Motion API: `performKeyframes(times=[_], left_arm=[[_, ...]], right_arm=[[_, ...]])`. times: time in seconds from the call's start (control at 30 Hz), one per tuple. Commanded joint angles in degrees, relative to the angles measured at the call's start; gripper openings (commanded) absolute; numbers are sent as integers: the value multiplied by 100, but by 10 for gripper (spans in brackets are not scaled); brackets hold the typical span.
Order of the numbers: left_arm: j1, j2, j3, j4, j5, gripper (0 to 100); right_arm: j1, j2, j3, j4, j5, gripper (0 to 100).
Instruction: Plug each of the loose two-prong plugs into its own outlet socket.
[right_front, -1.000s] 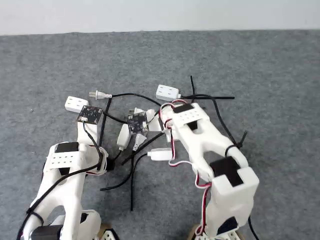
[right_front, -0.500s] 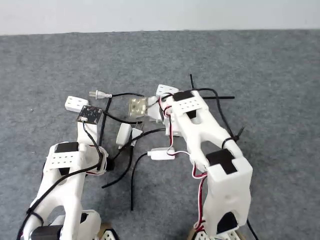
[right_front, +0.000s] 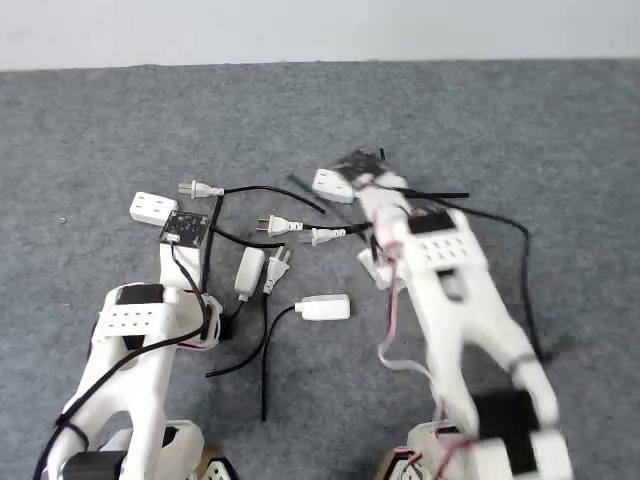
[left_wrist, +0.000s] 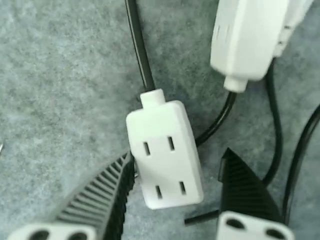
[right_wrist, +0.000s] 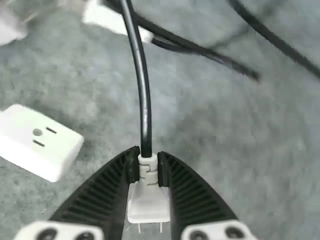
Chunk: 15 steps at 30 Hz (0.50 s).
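Squeezing a white plug (right_wrist: 146, 197) tight in the right gripper (right_wrist: 147, 159), jaws closed on it, low in the middle of the right wrist view, black cord (right_wrist: 141, 85) running up. Jaws spread wide on the left gripper (left_wrist: 177, 157), one finger on each side of a white socket (left_wrist: 162, 165) mid-frame. From above, lying on grey carpet (right_front: 520, 130) near the middle: a loose plug (right_front: 283, 226).
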Motion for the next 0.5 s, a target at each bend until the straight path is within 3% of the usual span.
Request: performKeyframes(times=[0.0, 0.17, 0.47], left_arm=[[211, -53, 22, -369, 633, 261], [448, -70, 40, -448, 1046, 261], [510, -79, 22, -404, 1011, 265]], right_arm=[[277, -1200, 923, -374, -554, 9], [549, -1543, 1591, -690, -914, 8], [655, -1138, 1574, -1077, -1011, 8]])
